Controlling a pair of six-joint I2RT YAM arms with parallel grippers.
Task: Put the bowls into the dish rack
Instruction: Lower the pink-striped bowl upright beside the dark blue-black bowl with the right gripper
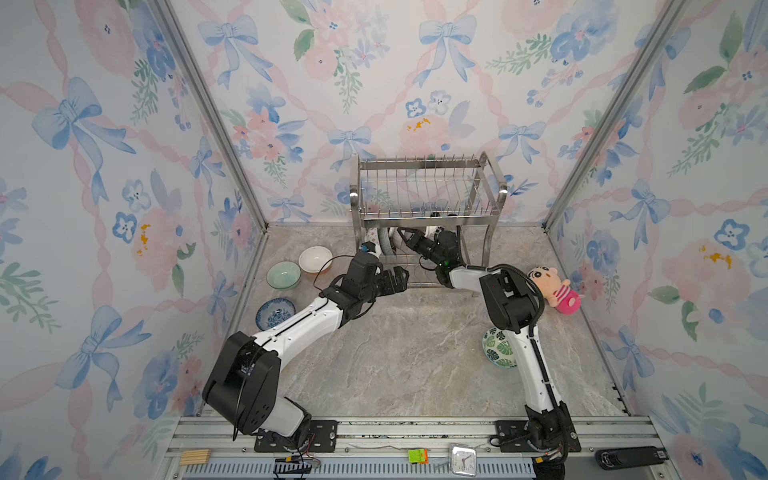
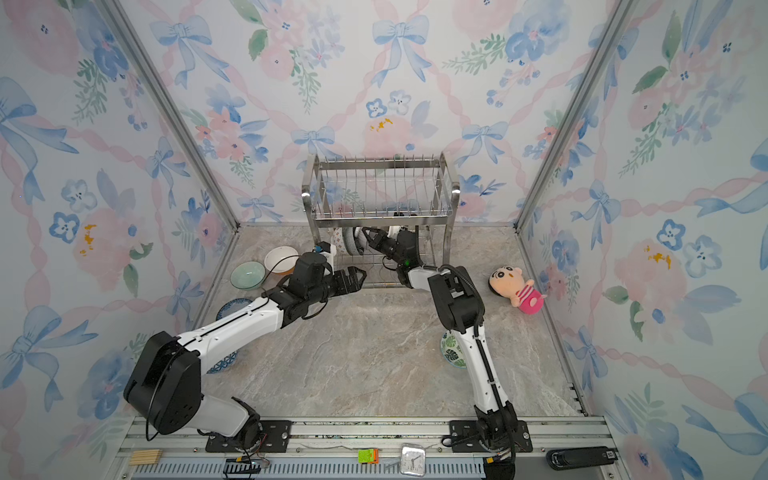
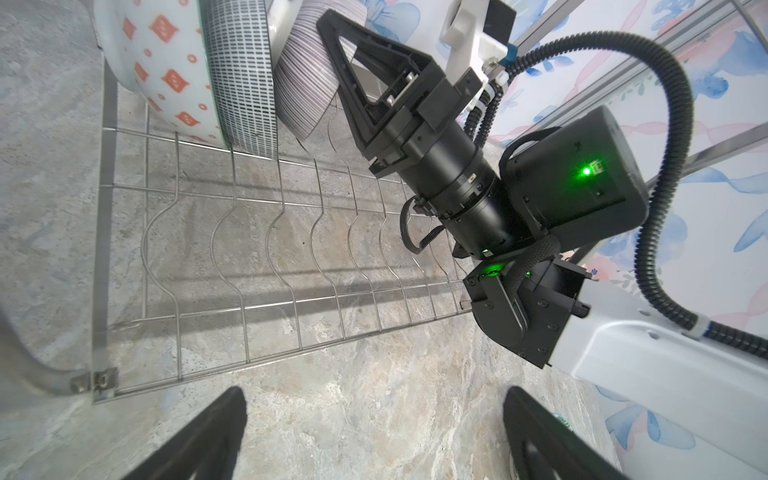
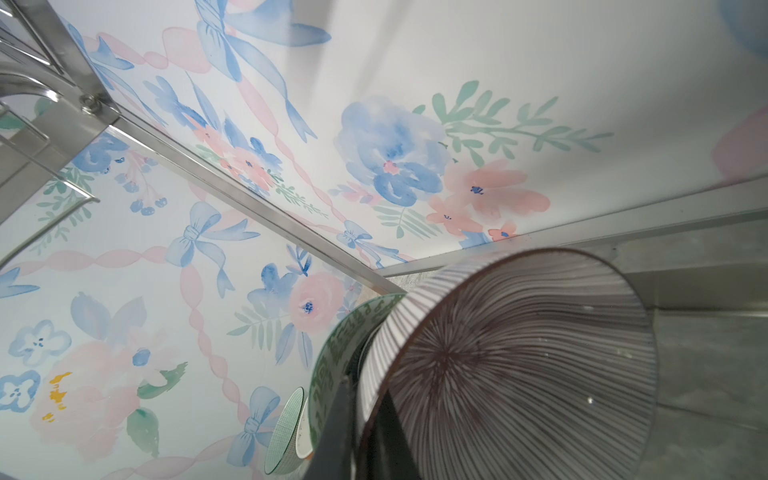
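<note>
3 bowls (image 3: 166, 75) stand on edge in the dish rack (image 1: 422, 165)'s lower tier. Right gripper (image 3: 330, 31) is clamped on the pink-striped bowl (image 4: 519, 374)'s rim; left gripper (image 3: 374, 407) hovers, jaws spread wide.

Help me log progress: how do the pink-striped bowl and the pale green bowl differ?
The pink-striped bowl stands on edge in the lower tier of the dish rack; the pale green bowl sits upright on the table. The right pincer grips the first; no pincer holds the second. Both are small, round.
</note>
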